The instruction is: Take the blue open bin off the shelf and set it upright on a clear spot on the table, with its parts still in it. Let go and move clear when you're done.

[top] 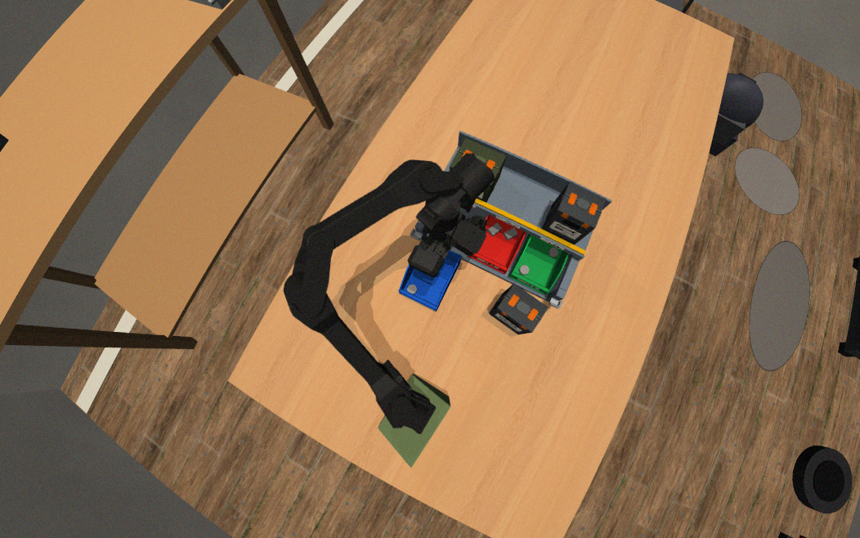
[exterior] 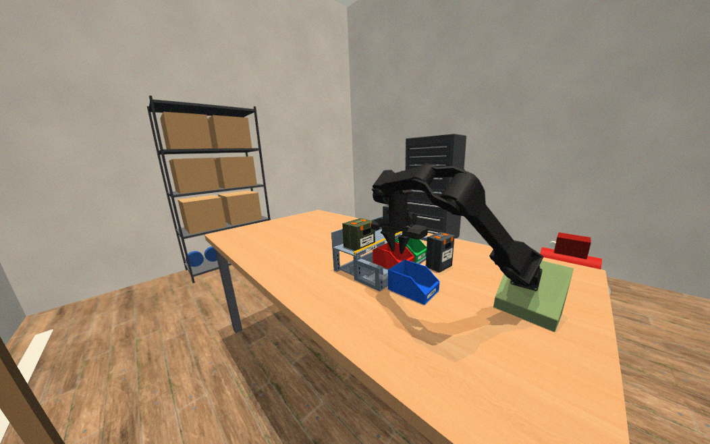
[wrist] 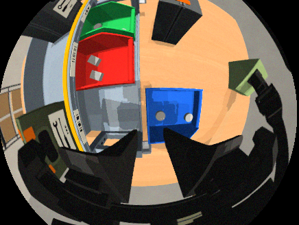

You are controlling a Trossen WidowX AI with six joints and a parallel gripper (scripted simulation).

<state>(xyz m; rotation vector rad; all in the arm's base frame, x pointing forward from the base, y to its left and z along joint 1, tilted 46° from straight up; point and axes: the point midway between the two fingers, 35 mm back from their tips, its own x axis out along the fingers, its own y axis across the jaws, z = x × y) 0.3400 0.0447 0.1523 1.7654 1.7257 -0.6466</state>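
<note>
Had the blue bin (top: 434,290) (exterior: 409,285) (wrist: 173,103) upright on the worktop (top: 571,95) (exterior: 303,240) (wrist: 185,65), 8 o'clock from the shelf (top: 523,196) (exterior: 361,251) (wrist: 65,68) in top view, probably so parts (top: 411,289) (wrist: 160,116) stayed in; kinda narrow tool (top: 449,247) (exterior: 397,251) (wrist: 150,132), gripping nothing

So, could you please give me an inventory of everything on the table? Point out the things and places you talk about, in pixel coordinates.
Blue bin (top: 437,290) (exterior: 410,285) (wrist: 173,103): one, blue, on the table before the shelf
Round parts: two, grey, in the blue bin
Shelf (top: 521,190) (exterior: 370,276): one, grey, on the table
Red bin (top: 503,253) (wrist: 113,65): one, red, in the shelf
Green bin (top: 539,266) (wrist: 113,22): one, green, beside the red bin
Cases: three, one olive, two black; two atop the shelf, one on the table
Arm: one, black, on a green block
Gripper (exterior: 397,250) (wrist: 150,132): one, black, partly open above
</note>
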